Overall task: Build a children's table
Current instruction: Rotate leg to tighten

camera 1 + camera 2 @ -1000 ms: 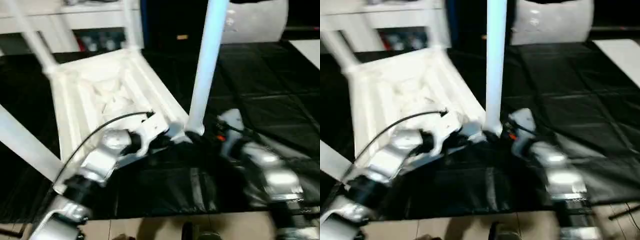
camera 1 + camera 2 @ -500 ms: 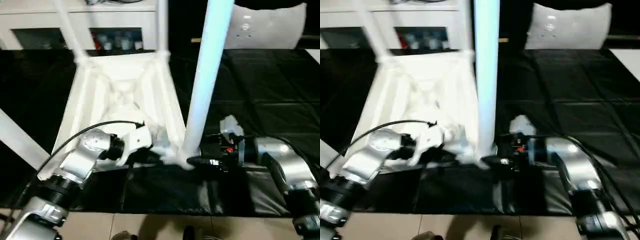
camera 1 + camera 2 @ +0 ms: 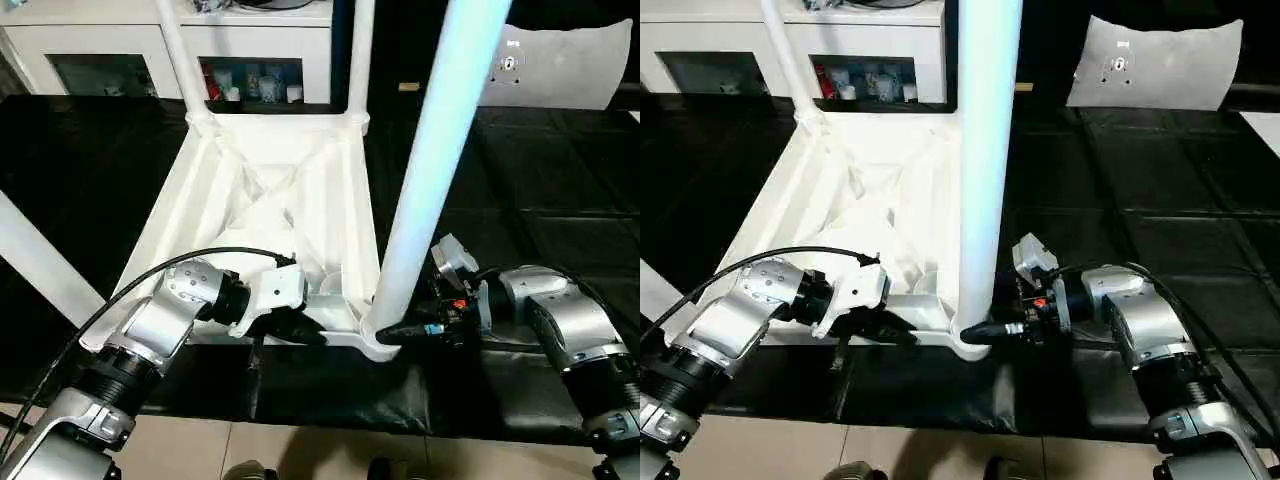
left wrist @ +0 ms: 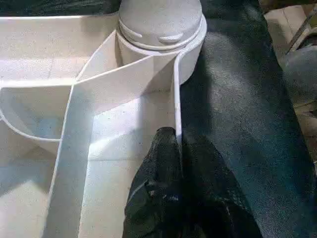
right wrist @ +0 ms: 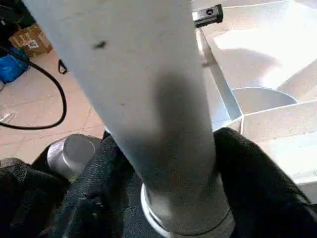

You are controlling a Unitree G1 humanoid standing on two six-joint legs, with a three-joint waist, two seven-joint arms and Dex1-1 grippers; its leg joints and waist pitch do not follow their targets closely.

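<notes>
The children's table lies upside down on a black mat, its ribbed white top facing up. Legs stand in the far corners, and another slants off at the near left. The near right leg stands upright in its corner socket. My right gripper is shut on this leg's base, with one black finger on each side of it. My left gripper is shut on the thin front rim wall of the top, just left of that socket.
A white cabinet with open shelves stands behind the table. A pale cushion leans at the back right. The black mat spreads to the right, and tiled floor with a black cable lies beyond its near edge.
The camera has swung, so the whole picture has shifted. My right gripper's fingers have closed in on the base of the near right leg. The left gripper keeps its hold on the rim.
</notes>
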